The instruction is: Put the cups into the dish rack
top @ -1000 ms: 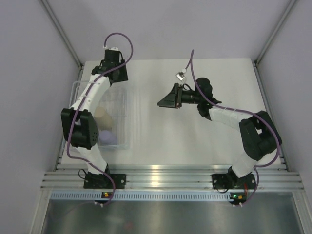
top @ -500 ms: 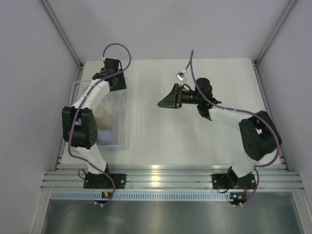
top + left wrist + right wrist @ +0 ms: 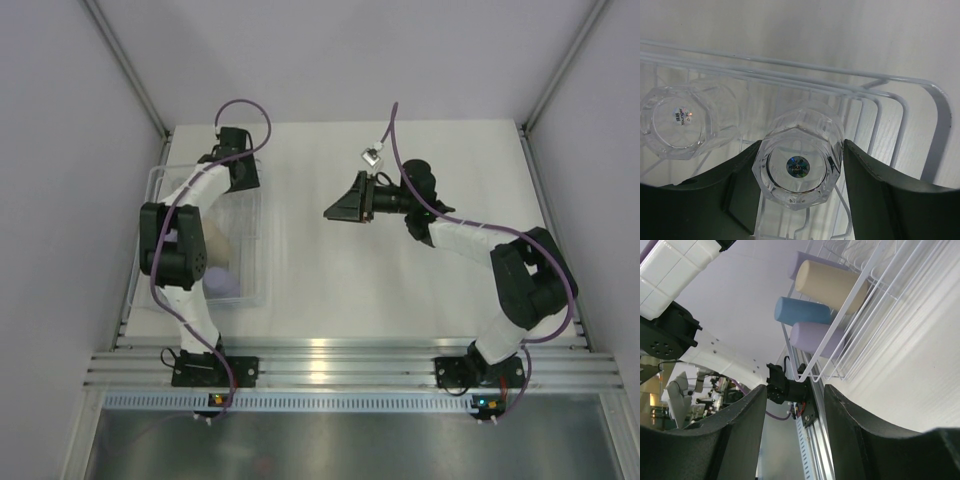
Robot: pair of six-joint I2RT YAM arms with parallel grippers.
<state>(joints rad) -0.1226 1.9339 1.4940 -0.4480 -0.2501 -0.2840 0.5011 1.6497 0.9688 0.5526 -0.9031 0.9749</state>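
Gripping a Clear Cup at the Corner of the Dish Rack

Left wrist view: the left gripper (image 3: pixel 801 146) pinches a clear faceted cup (image 3: pixel 799 167) between its two dark fingers (image 3: pixel 875 190), one pressed to each side. The cup is see-through and many-sided, with a small round sticker at the centre of its base. A second clear cup (image 3: pixel 682 122) of the same form, bearing a pale sticker, stands apart at the left of the frame. Both are seen against the thin pale bars of the dish rack (image 3: pixel 940 125), near its rounded corner and raised rim.

Right wrist view: the right gripper (image 3: pixel 795 390) is spread, with nothing between its fingers. Beyond it, at upper centre, four opaque tumblers sit close together in the rack: a beige tumbler (image 3: pixel 832 287), a blue tumbler (image 3: pixel 802 312), a lavender tumbler (image 3: pixel 817 337) and a second lavender tumbler (image 3: pixel 801 264), mostly hidden behind the beige one.

Top view: the rack occupies the left of the table (image 3: pixel 400 290); the right gripper hangs well apart, at centre.
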